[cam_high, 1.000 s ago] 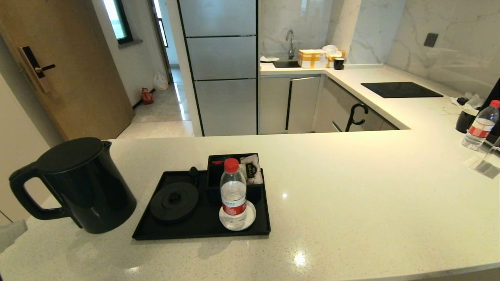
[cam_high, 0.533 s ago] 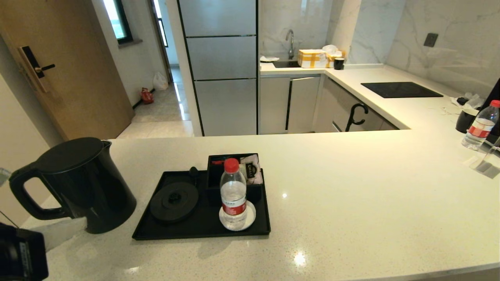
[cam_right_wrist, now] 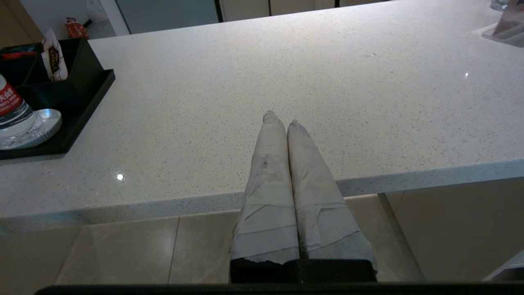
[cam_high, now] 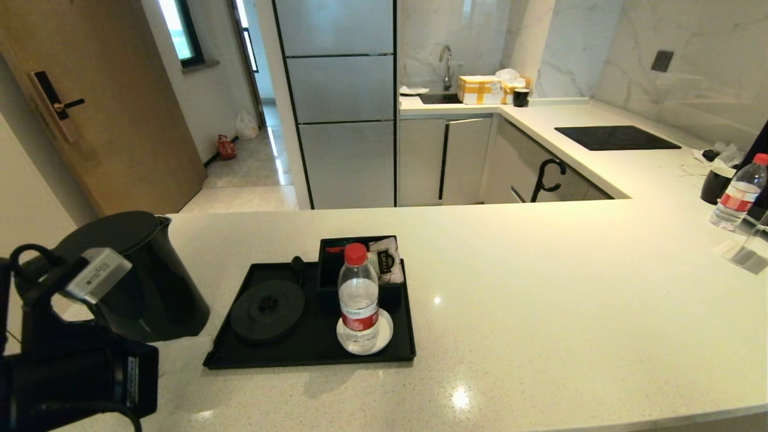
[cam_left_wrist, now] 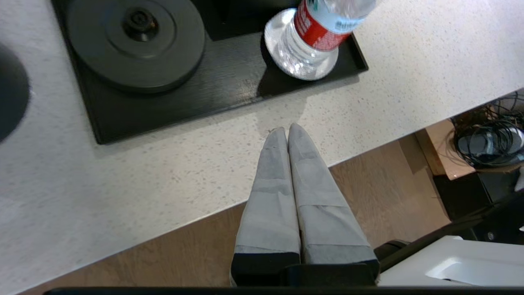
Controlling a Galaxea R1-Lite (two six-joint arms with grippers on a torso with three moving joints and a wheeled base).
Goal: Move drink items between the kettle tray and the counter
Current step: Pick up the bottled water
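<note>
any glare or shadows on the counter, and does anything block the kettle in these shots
Head view: bright glare spots on the counter, a soft shadow in front of the tray; the left arm hides part of the kettle. Left wrist view: the water bottle casts a dark shadow on the tray. Right wrist view: two small highlights on the stone.

Black hob (cam_high: 616, 138) set into far worktop, yellow-taped box (cam_high: 479, 90) beside sink

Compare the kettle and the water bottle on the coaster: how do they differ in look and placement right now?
The kettle is opaque matte black with a loop handle; the water bottle is clear, slim and red-capped. The kettle stands on the counter, off the tray, its round base bare; the bottle stands on the tray's white coaster. Both are upright and ungripped; the left gripper is shut.
</note>
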